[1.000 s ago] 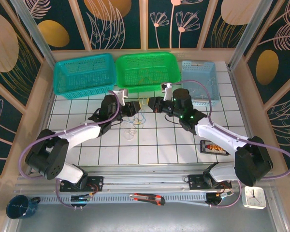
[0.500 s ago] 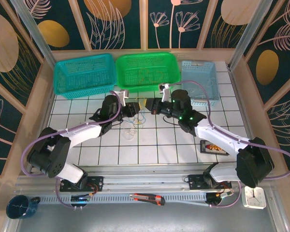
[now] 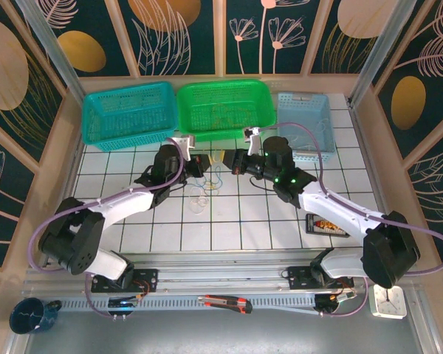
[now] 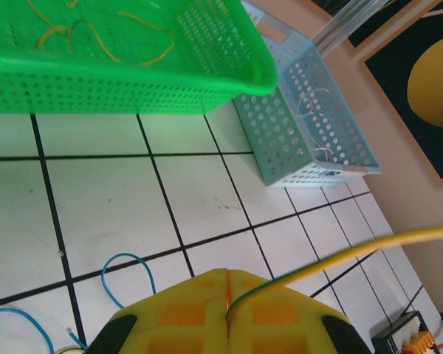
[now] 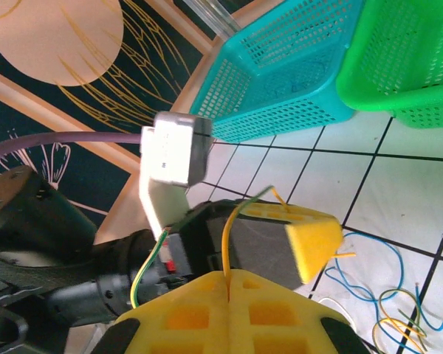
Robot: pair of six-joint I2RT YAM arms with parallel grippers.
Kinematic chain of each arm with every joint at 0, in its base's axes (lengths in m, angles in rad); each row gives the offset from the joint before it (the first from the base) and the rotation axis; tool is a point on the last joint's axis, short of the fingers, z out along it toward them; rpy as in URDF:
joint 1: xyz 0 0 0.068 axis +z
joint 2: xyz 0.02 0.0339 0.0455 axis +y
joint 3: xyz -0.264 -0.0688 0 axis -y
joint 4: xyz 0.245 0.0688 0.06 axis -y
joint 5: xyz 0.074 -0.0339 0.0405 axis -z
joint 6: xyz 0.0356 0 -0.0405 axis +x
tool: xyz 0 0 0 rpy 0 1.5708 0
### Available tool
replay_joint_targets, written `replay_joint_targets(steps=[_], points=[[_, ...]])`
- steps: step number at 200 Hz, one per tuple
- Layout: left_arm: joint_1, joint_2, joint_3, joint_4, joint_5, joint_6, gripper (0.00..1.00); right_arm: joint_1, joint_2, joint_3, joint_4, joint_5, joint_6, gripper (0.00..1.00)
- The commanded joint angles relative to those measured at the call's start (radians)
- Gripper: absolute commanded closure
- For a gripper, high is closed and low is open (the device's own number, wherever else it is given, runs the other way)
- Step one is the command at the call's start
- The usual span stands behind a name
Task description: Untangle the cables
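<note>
Down at the left pincer (image 4: 227, 284), the two yellow foam pads are pressed together with no gap, and a yellow wire (image 4: 413, 236) is nipped in the seam between them. From the seam the wire arcs away to the right, off the frame edge. The right pincer (image 5: 227, 284) is closed the same way, pads flat against each other, with a yellow strand rising straight out of the seam and bending toward the left pincer's pad just in front of it. From above, the two pincers face each other, very close, over the far middle of the white tiled surface (image 3: 280, 210), with a short yellow stretch between them. Whether both grip one and the same strand I cannot tell.

Below and just in front of them, the rest of the cables (image 3: 205, 189) lie loose on the tiles: thin loops of blue, white and yellow, overlapping one another.

Farther back, three baskets stand in a row along the far edge. The green basket (image 4: 133, 81) in the middle has a few yellow-orange strands in it, the light blue basket (image 4: 317, 140) to its right has white ones, and the teal basket (image 5: 280, 81) is on the left.

Toward the near right, a small black item sits on the tiles, its orange and white details too small to make out. Beyond the arm bases sit a square clock (image 3: 387, 301), a box cutter (image 3: 225, 302) and a dark blue mug (image 3: 29, 316); none carries lettering I can make out.
</note>
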Motion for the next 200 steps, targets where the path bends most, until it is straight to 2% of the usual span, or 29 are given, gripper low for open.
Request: replay_joint_targets(steps=[1, 60, 107, 182, 200], points=[[-0.004, -0.064, 0.057, -0.035, -0.034, 0.048, 1.0, -0.007, -0.005, -0.005, -0.014, 0.03, -0.036, 1.0], [-0.004, -0.124, 0.18, -0.112, -0.007, 0.092, 1.0, -0.006, 0.048, -0.041, -0.031, 0.088, -0.074, 1.0], [-0.004, -0.122, 0.254, -0.128, 0.065, 0.088, 1.0, -0.006, 0.066, -0.043, -0.002, 0.079, -0.061, 1.0], [-0.004, -0.122, 0.242, -0.077, 0.126, 0.039, 1.0, -0.005, 0.096, -0.029, 0.06, 0.075, -0.035, 1.0], [-0.004, -0.121, 0.237, -0.057, 0.143, 0.019, 1.0, -0.005, 0.108, -0.027, 0.085, 0.078, -0.025, 0.97]])
